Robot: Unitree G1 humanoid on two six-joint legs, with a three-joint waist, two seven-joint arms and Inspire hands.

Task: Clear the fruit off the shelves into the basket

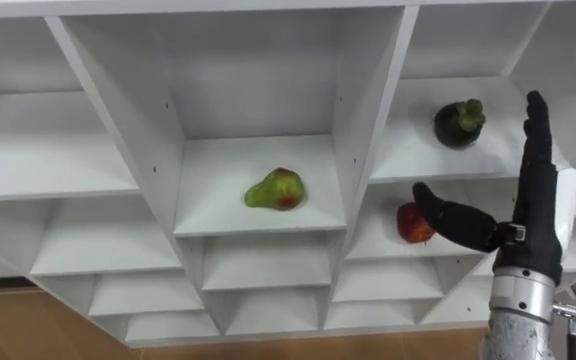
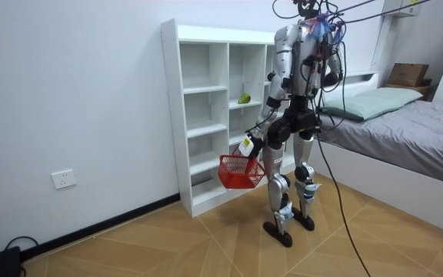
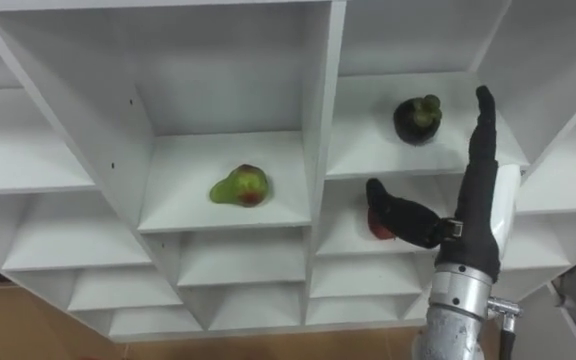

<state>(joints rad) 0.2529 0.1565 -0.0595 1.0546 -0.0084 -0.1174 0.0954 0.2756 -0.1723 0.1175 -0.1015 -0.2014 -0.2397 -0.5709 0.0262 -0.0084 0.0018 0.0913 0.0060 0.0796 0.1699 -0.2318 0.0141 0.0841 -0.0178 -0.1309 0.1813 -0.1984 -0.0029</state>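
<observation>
At the white closet, my right hand stands raised before the right-hand column of shelves. Its fingers are straight and point up, its thumb is spread wide toward a red apple, and it holds nothing. The thumb tip covers the apple's upper right side; I cannot tell whether it touches. The apple sits near the middle of its shelf's width, about midway between back wall and front edge.

One shelf up, a dark round fruit with a green cap rests well back from the front edge. A green pear with a red blush lies near the middle of the centre shelf.

A red basket hangs low at my side, my left hand curled round its handle.

I judge the apple light, firm and smooth-skinned, likely to roll on the bare board. I would take it round its widest part, thumb against fingers, with moderate pressure so it does not bruise.
</observation>
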